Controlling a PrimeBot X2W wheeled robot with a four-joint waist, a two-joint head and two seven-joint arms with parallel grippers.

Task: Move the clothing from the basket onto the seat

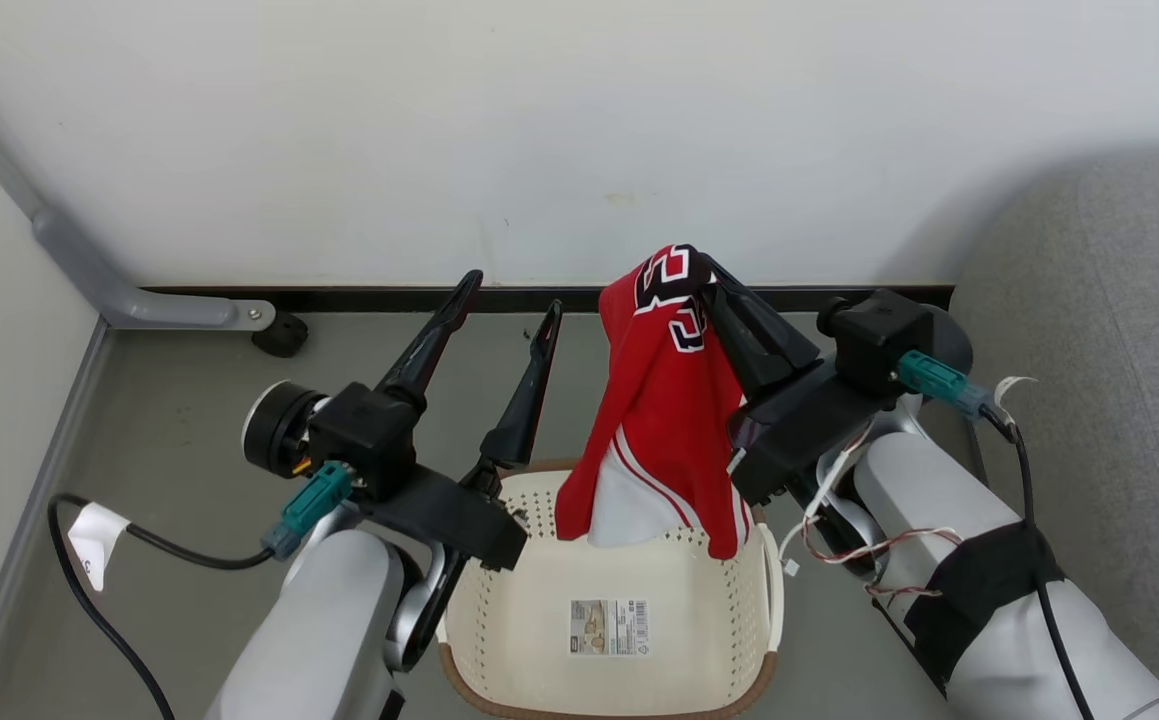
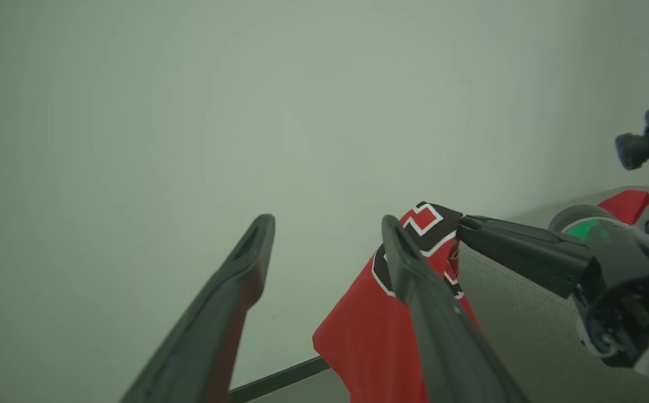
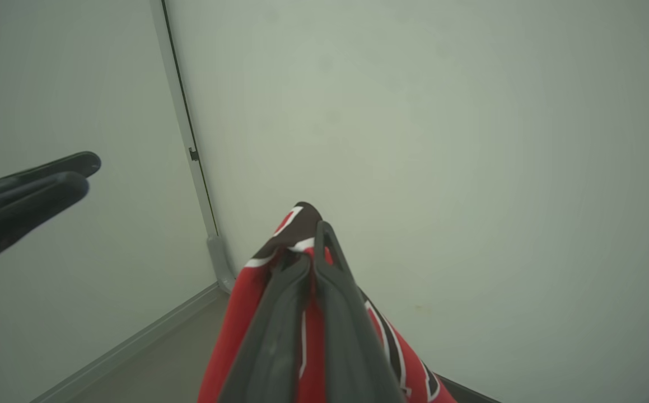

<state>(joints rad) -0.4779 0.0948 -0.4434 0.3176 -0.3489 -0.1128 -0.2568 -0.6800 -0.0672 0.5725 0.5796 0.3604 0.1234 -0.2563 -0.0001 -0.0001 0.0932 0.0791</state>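
hanging from my clamped right jaws, the clothing (image 1: 664,400) dangles over the basket (image 1: 514,580); my left jaws stand wide just beside it.

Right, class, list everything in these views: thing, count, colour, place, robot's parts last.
basket: one, cream with brown rim, on the floor, lower centre
label: one, paper, on the basket's bottom
clothing: one, red with white trim and black patches, hanging over the basket's far end
seat: one, light grey, far right
rail: one, grey, at the left
left gripper: one, dark, open
right gripper: one, dark, shut on the clothing
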